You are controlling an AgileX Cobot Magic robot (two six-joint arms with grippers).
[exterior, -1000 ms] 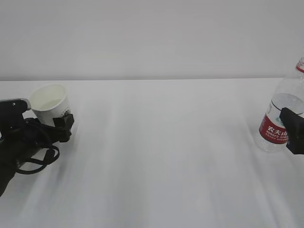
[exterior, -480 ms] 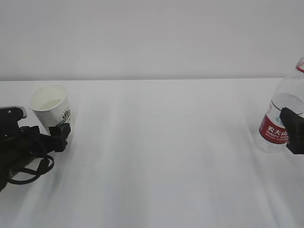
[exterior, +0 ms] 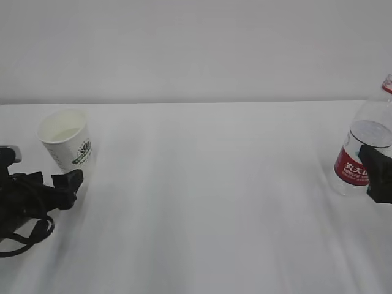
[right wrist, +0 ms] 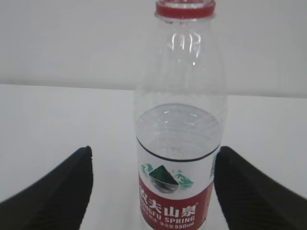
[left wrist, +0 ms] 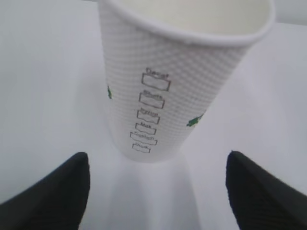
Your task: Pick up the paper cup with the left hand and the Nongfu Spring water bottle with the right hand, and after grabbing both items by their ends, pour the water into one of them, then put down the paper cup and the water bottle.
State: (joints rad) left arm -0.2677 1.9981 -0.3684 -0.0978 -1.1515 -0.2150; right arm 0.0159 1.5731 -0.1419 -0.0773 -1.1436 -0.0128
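Note:
The paper cup [exterior: 64,141] stands upright at the left of the white table, white with a green logo; the left wrist view shows its dotted wall and printed boxes [left wrist: 177,81]. My left gripper [exterior: 55,181] sits low on the table just in front of the cup, open, with its fingertips [left wrist: 72,182] apart from the cup's base. The Nongfu Spring water bottle [exterior: 361,147] stands at the right edge, capless, partly filled with water [right wrist: 177,139]. My right gripper [right wrist: 154,151] is open around the bottle's label; its left finger is clear of the bottle, its right finger close against it.
The white table [exterior: 208,202] stretches between the two arms, with a plain pale wall [exterior: 196,49] behind it. Black cable loops [exterior: 27,229] trail from the left arm near the front left edge.
My left gripper has drawn back from the cup, down and to the left, leaving the cup standing alone. The right gripper and the bottle have barely moved.

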